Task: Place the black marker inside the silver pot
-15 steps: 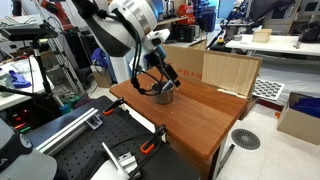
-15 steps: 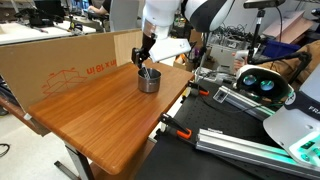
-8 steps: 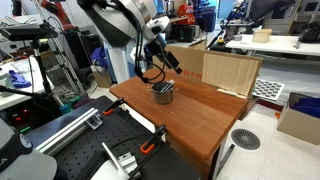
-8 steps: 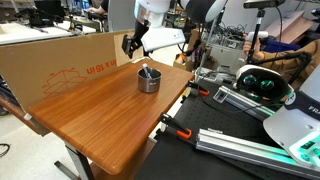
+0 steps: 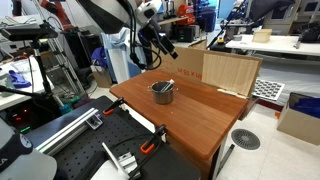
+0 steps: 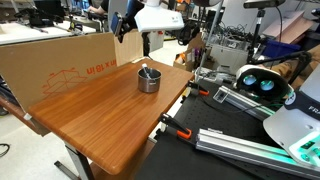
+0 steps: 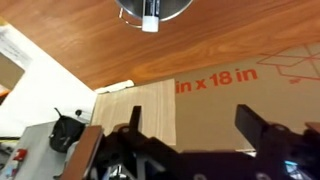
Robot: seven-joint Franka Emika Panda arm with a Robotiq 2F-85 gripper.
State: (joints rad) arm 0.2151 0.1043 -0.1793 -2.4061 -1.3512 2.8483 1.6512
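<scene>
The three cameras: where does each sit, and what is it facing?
An exterior view: off a wooden table corner, facing the small round silver metal pot; the claw hangs above.
An exterior view: from another side, cardboard behind the pot; white arm above.
Wrist view: on the arm, past the open claw, toward the pot.
All share the pot.

Both ext. views, mid-range, raised, from different sides, share the wooden table [image 5: 205,118] and silver pot [image 6: 148,80]. Wrist cam: high, looking down, silver pot [image 7: 175,8] at 12 o'clock.
</scene>
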